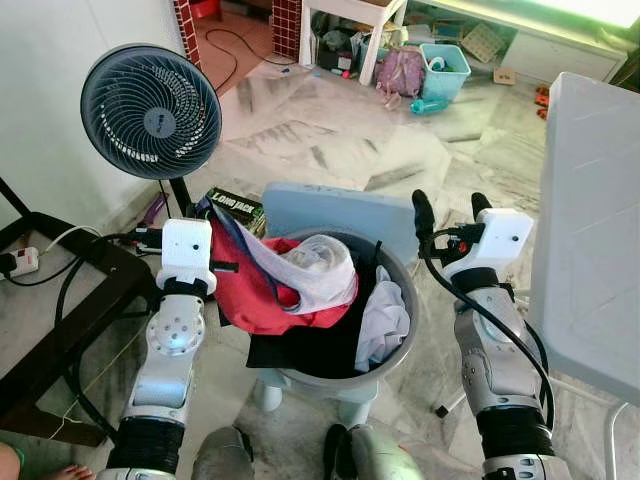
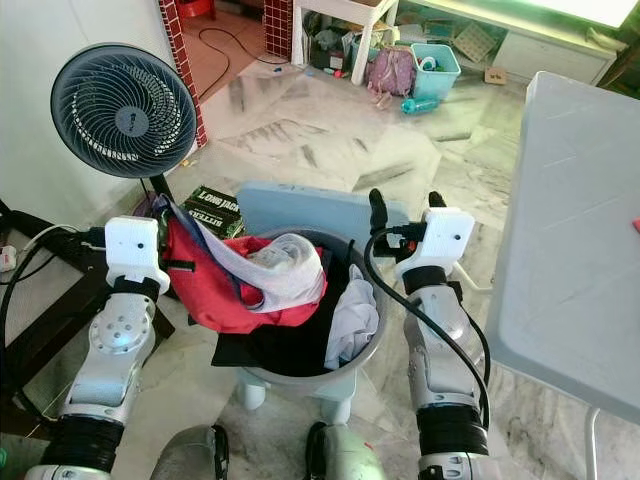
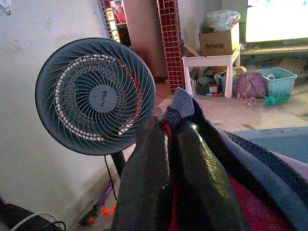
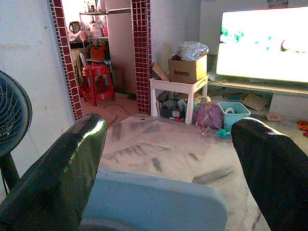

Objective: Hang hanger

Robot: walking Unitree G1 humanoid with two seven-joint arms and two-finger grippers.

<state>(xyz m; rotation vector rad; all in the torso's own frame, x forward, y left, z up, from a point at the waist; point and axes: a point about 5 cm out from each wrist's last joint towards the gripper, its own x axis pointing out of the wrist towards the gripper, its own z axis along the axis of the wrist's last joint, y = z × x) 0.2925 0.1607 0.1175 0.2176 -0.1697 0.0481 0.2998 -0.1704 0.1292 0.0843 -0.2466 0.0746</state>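
Hanger not made out among the clothes, left gripper pinched on a red garment over the left rim of the grey laundry basket, right gripper spread wide beyond its right rim, white table far right.

Marble-patterned floor, pale with grey streaks. Directly on it: light-blue chair with the grey laundry basket on it, dark standing fan by the wall, green "Long Jack" box lying flat, white low table further back, teal bin beside a purple bag.
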